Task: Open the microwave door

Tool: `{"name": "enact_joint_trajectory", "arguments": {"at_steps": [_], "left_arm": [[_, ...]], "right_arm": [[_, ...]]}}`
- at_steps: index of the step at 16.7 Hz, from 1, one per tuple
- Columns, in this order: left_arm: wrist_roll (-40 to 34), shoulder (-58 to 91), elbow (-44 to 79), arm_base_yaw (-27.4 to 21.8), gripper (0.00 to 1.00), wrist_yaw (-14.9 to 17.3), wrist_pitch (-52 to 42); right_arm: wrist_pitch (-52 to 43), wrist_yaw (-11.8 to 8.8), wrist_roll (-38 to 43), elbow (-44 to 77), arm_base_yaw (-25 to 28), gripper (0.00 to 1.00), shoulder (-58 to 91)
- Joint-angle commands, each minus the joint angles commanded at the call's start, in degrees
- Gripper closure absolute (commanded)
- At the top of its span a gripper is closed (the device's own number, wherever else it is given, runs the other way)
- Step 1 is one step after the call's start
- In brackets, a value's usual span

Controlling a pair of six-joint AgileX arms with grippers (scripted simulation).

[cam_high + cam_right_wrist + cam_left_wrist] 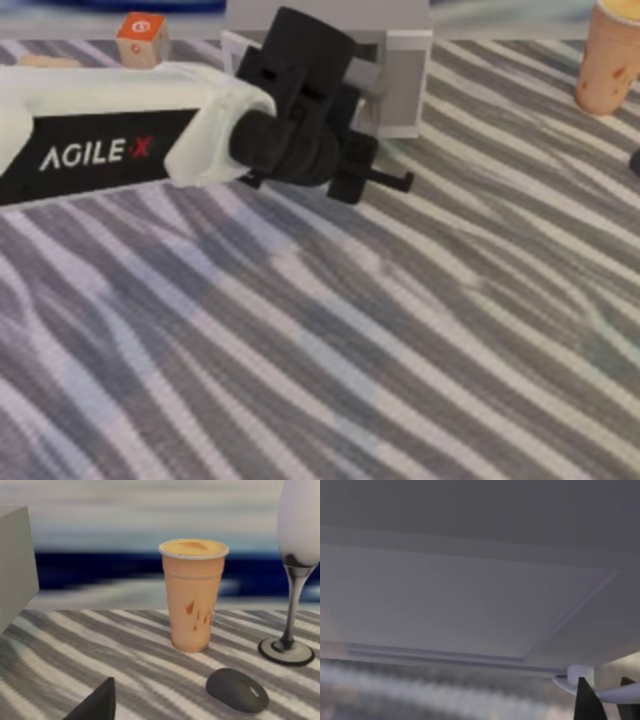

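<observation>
Striped table (400, 350): left gripper (345, 165) hides most of microwave door (470, 600), fingers (585, 700) straddling handle (615, 694); right fingers' state unclear.

light is soft and even across all three views, with no glare. in the top view the left arm (110, 135) casts a faint, diffuse shadow on the striped counter (350, 340). the left wrist view is blurred and dim, the microwave door (470, 605) a smooth grey. behind the orange cup (192, 595), the background smears.
</observation>
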Motion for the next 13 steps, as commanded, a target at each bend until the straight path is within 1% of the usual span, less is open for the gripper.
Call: {"name": "enact_joint_trajectory", "arguments": {"at_steps": [4, 6, 11, 13], "left_arm": [[0.0, 0.0, 0.0, 0.0, 1.0, 0.0, 0.0], [-0.2, 0.0, 0.0, -0.4, 1.0, 0.6, 0.0], [2.5, -1.3, -1.9, 0.8, 1.0, 2.1, 0.6], [2.6, -1.4, -1.9, 0.9, 1.0, 2.2, 0.7]], "right_arm": [[0.0, 0.0, 0.0, 0.0, 0.0, 0.0, 0.0], [0.0, 0.0, 0.0, 0.0, 0.0, 0.0, 0.0], [0.0, 0.0, 0.0, 0.0, 0.0, 0.0, 0.0], [0.0, 0.0, 0.0, 0.0, 0.0, 0.0, 0.0]]}}
